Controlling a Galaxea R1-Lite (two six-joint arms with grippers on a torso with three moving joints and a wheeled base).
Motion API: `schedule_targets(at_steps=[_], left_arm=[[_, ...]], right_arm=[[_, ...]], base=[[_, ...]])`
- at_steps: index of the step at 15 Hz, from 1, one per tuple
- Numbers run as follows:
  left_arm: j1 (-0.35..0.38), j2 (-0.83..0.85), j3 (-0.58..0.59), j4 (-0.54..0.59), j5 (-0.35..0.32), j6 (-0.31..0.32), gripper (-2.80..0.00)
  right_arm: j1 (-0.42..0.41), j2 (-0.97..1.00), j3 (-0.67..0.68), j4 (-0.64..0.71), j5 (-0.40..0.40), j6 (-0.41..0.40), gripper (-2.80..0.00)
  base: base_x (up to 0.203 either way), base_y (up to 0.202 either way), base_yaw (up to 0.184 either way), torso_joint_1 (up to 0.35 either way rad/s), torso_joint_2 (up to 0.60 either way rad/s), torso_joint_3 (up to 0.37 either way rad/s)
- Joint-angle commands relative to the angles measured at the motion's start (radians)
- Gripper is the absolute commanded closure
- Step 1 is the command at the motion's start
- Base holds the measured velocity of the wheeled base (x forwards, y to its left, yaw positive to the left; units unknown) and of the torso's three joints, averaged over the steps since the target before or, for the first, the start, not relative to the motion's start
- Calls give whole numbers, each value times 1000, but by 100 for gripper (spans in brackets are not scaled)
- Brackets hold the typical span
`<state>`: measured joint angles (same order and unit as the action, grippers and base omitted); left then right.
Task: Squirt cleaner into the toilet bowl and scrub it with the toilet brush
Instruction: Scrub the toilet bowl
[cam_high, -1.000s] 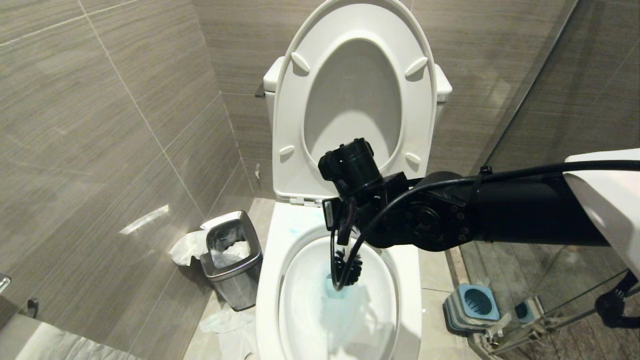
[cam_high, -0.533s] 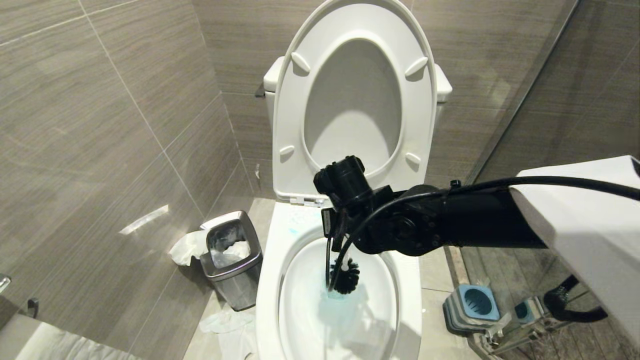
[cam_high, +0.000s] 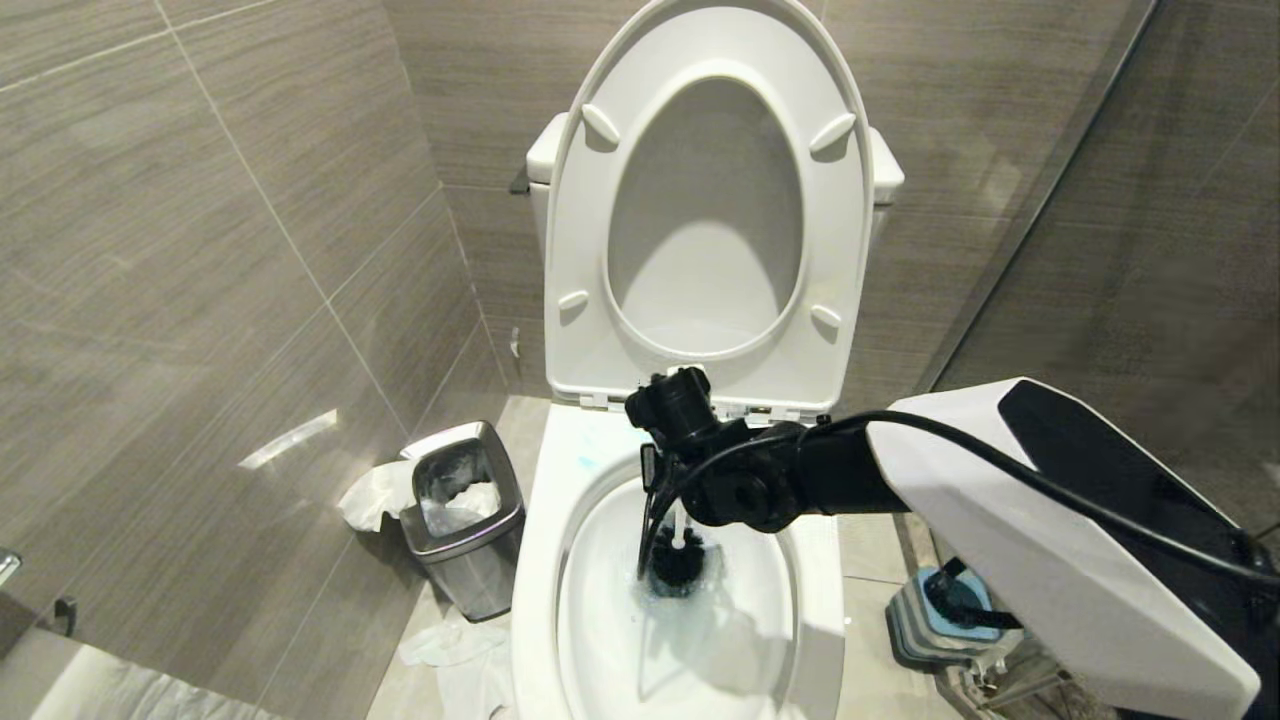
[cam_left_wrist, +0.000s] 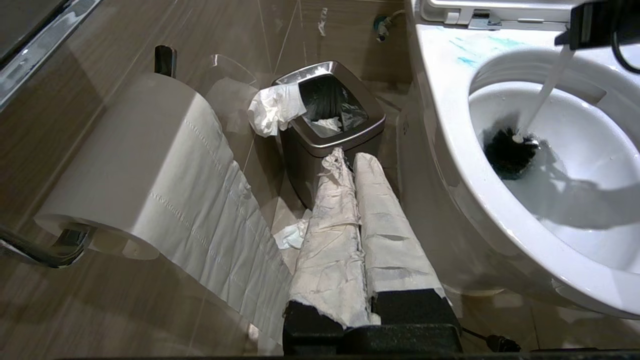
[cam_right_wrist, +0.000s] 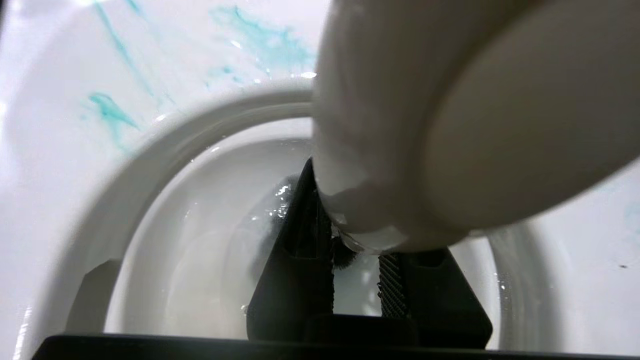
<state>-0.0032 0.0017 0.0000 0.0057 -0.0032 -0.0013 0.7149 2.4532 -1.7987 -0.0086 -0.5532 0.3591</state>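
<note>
toilet bowl (cam_high: 545, 560): white | cleaner (cam_right_wrist: 107, 112): turquoise streaks | toilet brush (cam_left_wrist: 507, 150): black bristles | waste bin (cam_high: 465, 520): steel grey

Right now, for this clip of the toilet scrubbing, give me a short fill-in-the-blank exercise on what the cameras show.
1. The right hand is shut on the handle of the ____.
2. The brush's black bristle head sits low inside the ____.
3. Streaks of cleaner on the white rim are ____ in colour.
4. The steel waste bin stands on the floor on the robot's ____ side of the toilet.

Missing words: toilet brush; toilet bowl; turquoise-blue; left
</note>
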Motion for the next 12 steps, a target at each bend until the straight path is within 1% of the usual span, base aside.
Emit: schedule_targets(at_steps=[1, 3, 6, 9, 10, 12], left_arm=[[0, 0, 2, 0, 0, 0, 0], [0, 0, 2, 0, 0, 0, 0], [0, 0, 2, 0, 0, 0, 0], [0, 0, 2, 0, 0, 0, 0], [0, 0, 2, 0, 0, 0, 0], [0, 0, 2, 0, 0, 0, 0]], right_arm=[[-6, 37, 7, -1, 0, 1, 0], [-7, 3, 6, 0, 3, 1, 0], [-7, -125, 13, 15, 20, -8, 0], [9, -264, 110, 47, 58, -9, 0], [13, -283, 135, 50, 63, -6, 0], [12, -277, 136, 50, 64, -5, 0]], base=[[0, 0, 0, 0, 0, 0], [0, 0, 0, 0, 0, 0], [0, 0, 0, 0, 0, 0], [0, 0, 0, 0, 0, 0], [0, 0, 0, 0, 0, 0], [0, 0, 0, 0, 0, 0]])
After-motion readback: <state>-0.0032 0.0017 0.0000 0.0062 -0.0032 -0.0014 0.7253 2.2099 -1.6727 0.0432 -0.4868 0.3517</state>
